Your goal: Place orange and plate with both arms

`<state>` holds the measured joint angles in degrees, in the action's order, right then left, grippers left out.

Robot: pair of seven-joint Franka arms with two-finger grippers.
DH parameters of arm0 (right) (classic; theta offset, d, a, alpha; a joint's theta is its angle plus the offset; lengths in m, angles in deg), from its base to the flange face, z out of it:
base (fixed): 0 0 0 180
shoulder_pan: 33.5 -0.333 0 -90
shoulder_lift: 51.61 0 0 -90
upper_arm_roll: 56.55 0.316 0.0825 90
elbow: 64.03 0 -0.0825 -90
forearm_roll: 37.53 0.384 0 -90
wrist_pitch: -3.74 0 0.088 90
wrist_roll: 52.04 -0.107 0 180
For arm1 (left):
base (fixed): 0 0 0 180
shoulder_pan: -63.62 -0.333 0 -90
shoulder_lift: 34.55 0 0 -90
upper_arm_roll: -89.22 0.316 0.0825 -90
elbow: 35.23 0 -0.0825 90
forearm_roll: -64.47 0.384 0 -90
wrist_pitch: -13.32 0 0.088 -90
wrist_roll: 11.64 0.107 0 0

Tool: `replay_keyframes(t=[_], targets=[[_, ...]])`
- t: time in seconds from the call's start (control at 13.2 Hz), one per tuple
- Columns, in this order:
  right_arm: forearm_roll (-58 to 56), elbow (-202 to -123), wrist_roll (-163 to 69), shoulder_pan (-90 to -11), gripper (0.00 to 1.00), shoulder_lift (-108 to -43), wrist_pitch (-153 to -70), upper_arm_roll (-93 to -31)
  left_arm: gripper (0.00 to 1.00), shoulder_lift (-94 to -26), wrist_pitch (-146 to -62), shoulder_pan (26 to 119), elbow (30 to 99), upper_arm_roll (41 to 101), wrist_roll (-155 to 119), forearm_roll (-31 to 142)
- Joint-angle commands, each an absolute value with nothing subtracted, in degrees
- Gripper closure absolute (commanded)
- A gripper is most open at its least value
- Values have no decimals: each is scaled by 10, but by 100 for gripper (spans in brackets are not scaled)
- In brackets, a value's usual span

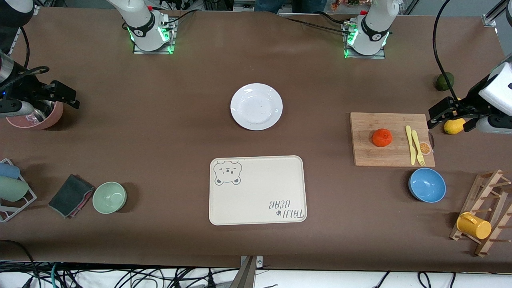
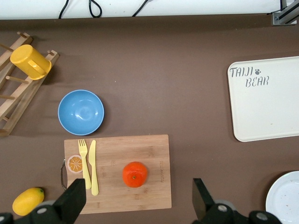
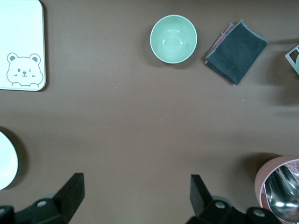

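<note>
The orange [image 1: 382,137] [image 2: 135,174] rests on a wooden cutting board [image 1: 392,140] toward the left arm's end of the table. The white plate [image 1: 256,106] lies mid-table, and its rim shows in the left wrist view [image 2: 285,198] and the right wrist view [image 3: 5,161]. My left gripper [image 1: 440,114] [image 2: 138,200] hangs open and empty above the board's edge, beside the orange. My right gripper [image 1: 66,96] [image 3: 135,196] hovers open and empty over bare table at the right arm's end.
A cream bear-print tray [image 1: 257,190] lies nearer the camera than the plate. Yellow knife and fork [image 1: 414,146] share the board. A blue bowl [image 1: 427,185], lemon [image 1: 454,126], dark green fruit [image 1: 444,81] and mug rack [image 1: 480,216] stand around it. Green bowl [image 1: 109,197], grey cloth [image 1: 71,195], pink bowl [image 1: 40,116].
</note>
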<state>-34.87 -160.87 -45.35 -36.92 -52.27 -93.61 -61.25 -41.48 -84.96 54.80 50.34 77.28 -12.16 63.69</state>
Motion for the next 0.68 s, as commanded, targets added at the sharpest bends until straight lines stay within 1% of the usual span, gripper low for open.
replay_keyframes(t=[0.0, 0.23, 0.61], targets=[[-350, -1609, -453, -369, 0, -521, -936, -614, 0, -416, -842, 550, 497, 773, -110, 646], [-350, -1609, -453, -369, 0, -521, -933, -614, 0, -414, -816, 547, 496, 773, -109, 646], [-348, -1610, -454, -368, 0, -521, -933, -615, 0, -415, -811, 540, 500, 779, -29, 656]])
